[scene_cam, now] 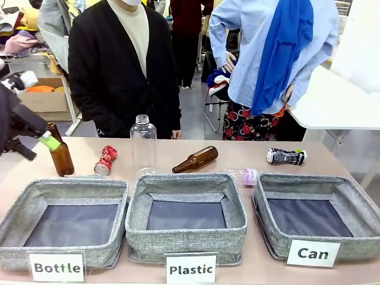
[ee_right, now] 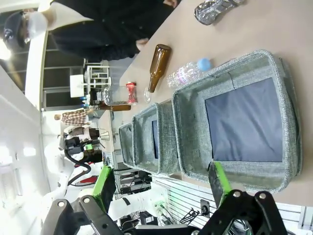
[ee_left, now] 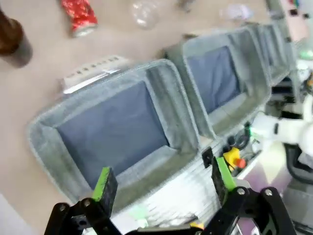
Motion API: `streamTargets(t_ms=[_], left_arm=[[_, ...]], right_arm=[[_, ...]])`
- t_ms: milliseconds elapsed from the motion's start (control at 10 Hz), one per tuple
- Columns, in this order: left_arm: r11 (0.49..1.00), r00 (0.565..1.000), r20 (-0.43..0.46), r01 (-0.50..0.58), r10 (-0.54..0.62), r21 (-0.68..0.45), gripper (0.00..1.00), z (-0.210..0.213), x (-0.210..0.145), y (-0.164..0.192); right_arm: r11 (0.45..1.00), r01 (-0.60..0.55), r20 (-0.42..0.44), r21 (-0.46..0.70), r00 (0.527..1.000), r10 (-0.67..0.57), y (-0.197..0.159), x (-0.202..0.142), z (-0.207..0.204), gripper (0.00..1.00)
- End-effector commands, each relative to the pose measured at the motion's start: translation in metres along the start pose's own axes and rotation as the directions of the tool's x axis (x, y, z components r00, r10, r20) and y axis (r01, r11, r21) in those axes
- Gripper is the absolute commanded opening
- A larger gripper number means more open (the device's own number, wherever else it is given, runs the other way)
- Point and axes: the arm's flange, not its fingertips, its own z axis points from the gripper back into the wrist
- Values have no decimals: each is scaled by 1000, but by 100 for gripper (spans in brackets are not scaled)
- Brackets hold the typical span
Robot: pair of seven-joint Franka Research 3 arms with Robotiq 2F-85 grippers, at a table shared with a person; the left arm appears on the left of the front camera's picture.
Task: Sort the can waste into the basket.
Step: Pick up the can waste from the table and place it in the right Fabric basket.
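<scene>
Both cans lie on the table [scene_cam: 240, 149] beyond the baskets; neither is in a basket. The red can [scene_cam: 106, 160] lies on its side behind the far right corner of the Bottle basket [scene_cam: 15, 246], between the upright brown bottle [scene_cam: 61, 155] and the clear bottle [scene_cam: 143, 144]. Its long axis runs slantwise, with a silver end pointing toward the robot and a little left and the other end pointing away to the right.

The dark can [scene_cam: 286, 156] lies on its side just behind the far rim of the Can basket [scene_cam: 265, 228], apart from it. Its long axis runs across the table, silver end to the left, green-yellow end to the right. The basket's dark floor is bare, and a white card [scene_cam: 313, 253] reading "Can" stands at its near wall.

Between the cans lie a brown bottle [scene_cam: 196, 160], its neck pointing left, and a crushed clear bottle [scene_cam: 246, 176] at the gap between the Plastic basket [scene_cam: 187, 236] and the Can basket.

The left gripper [ee_left: 161, 172] hangs high at the left side of the Bottle basket, jaws spread wide with nothing between them; the red can is well apart from it. The right gripper [ee_right: 161, 171] hangs to the right of the Can basket, jaws likewise spread and empty, with the dark can beyond the basket's far side.

A person [scene_cam: 119, 71] in a black cardigan stands at the far side of the table
</scene>
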Motion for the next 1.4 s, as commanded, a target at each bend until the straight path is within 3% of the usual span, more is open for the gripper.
streamTargets(t_ms=[0, 300, 600, 800, 1100, 1300], left_arm=[[998, 999, -12, 32, -33, -57, 100, 11, -12, 0], [1000, 1000, -1, 7, -7, -23, 100, 1, -1, 0], [981, 989, 70, 119, -131, 154, 100, -8, 68, -10], [972, 997, 52, 34, -48, 234, 100, -27, 108, -1], [973, 1000, -8, -18, 20, 231, 100, -61, 162, 11], [970, 998, 3, -62, 63, 233, 100, -79, 186, 17]], right_arm=[[999, -26, 10, 24, 1000, 26, -1, 2, 1, 100], [999, -26, 10, 24, 1000, 26, -1, 2, 1, 100], [999, -26, 10, 24, 1000, 26, -1, 2, 1, 100], [999, -26, 10, 24, 1000, 26, -1, 2, 1, 100], [999, -26, 10, 24, 1000, 26, -1, 2, 1, 100], [999, -26, 10, 24, 1000, 26, -1, 2, 1, 100]])
